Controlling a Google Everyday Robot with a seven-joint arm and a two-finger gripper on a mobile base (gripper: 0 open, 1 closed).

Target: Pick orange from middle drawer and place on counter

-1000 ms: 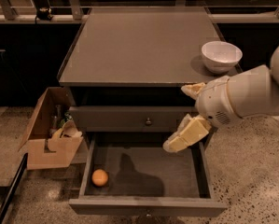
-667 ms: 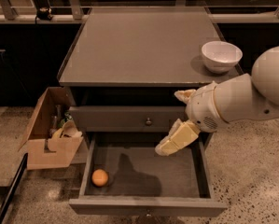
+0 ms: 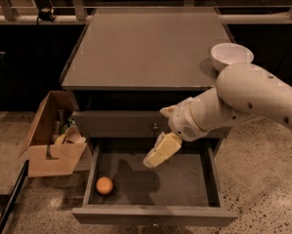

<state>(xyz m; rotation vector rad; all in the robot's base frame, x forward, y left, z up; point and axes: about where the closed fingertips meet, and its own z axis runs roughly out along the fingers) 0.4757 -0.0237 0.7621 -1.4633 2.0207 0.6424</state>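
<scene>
The orange (image 3: 104, 185) lies in the front left corner of the open middle drawer (image 3: 184, 186), close to its left wall. My gripper (image 3: 155, 138) hangs over the middle of the drawer, above and to the right of the orange and apart from it. Its pale yellow fingers (image 3: 161, 151) are spread open and hold nothing. The white arm reaches in from the right. The grey counter (image 3: 145, 48) tops the cabinet above the drawer.
A white bowl (image 3: 232, 56) stands at the counter's right edge, just above my arm. A closed knobbed drawer front (image 3: 121, 123) sits above the open drawer. An open cardboard box (image 3: 52, 140) with clutter stands on the speckled floor left of the cabinet.
My arm and gripper have moved left and a little lower, from the drawer's right side to over its middle. The orange has not moved.
</scene>
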